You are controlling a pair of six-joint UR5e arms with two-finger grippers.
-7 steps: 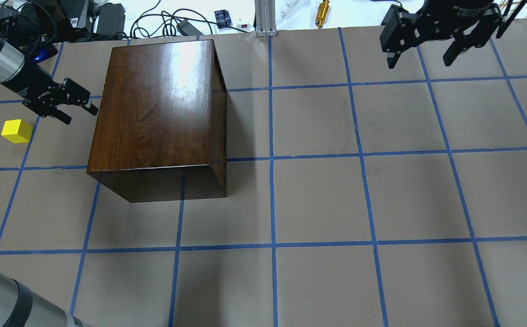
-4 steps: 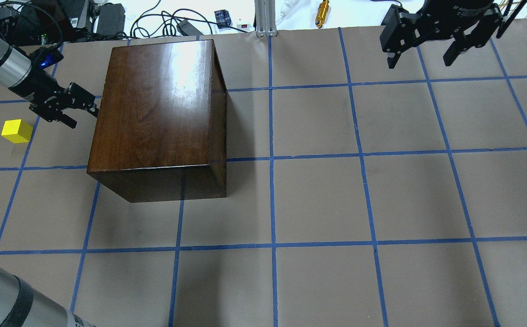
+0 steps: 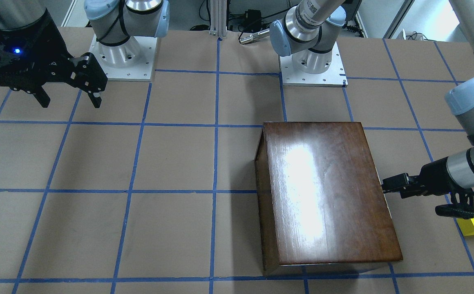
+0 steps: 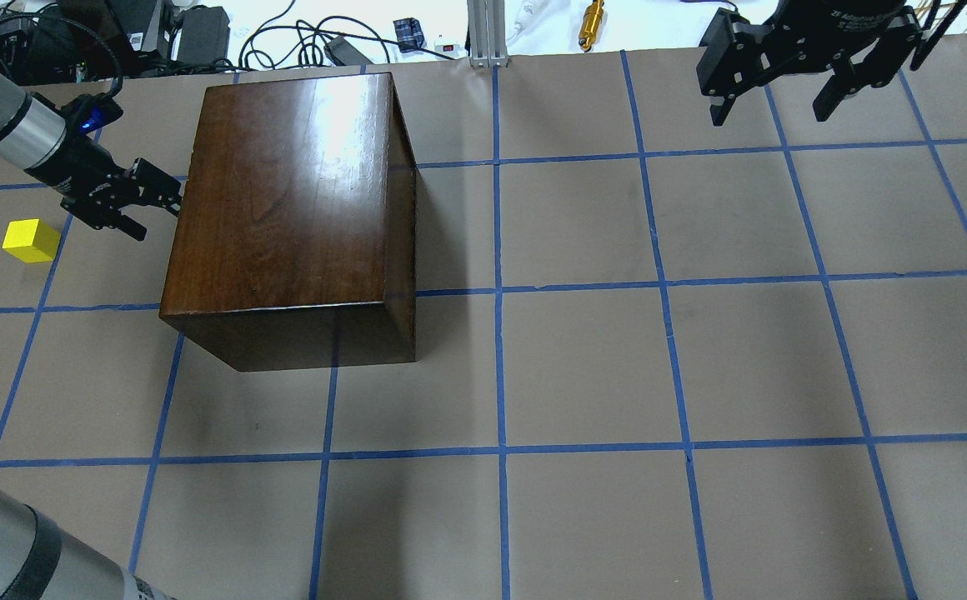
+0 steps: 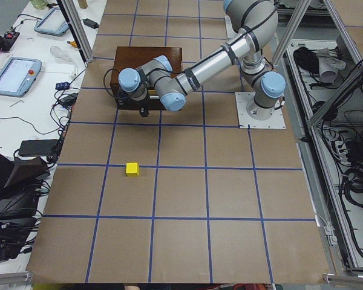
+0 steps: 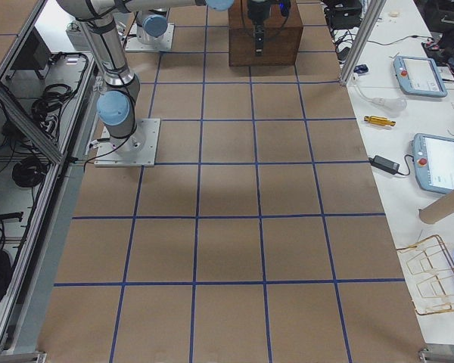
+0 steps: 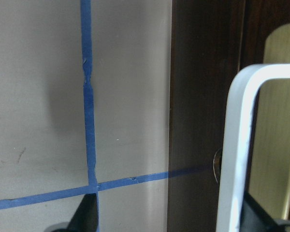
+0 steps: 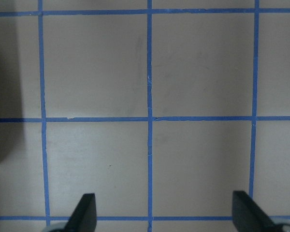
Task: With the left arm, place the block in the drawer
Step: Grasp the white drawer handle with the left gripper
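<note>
The dark-brown wooden box [image 4: 283,208] stands left of centre, but right of centre in the front-facing view [image 3: 327,192]. Its drawer is shut. The drawer's brown front [image 7: 203,121] and pale handle [image 7: 234,159] fill the right of the left wrist view. My left gripper [image 4: 154,215] is open, level with the box's left face and close to it. In the left wrist view [image 7: 169,217] the handle lies just inside the right fingertip [image 7: 256,215]. The yellow block [image 4: 31,241] lies on the table behind the left gripper, also in the front-facing view [image 3: 473,226]. My right gripper [image 4: 769,115] is open and empty at the far right.
Cables and power bricks [image 4: 200,33], an aluminium post [image 4: 483,33] and a brass cylinder [image 4: 592,21] lie beyond the table's far edge. The two arm bases [image 3: 122,53] [image 3: 312,61] stand at the robot's side. Blue tape gridlines cover the brown table.
My left gripper has moved a little closer to the box's left face and its wrist has swung back. The block, box and right arm have not moved.
</note>
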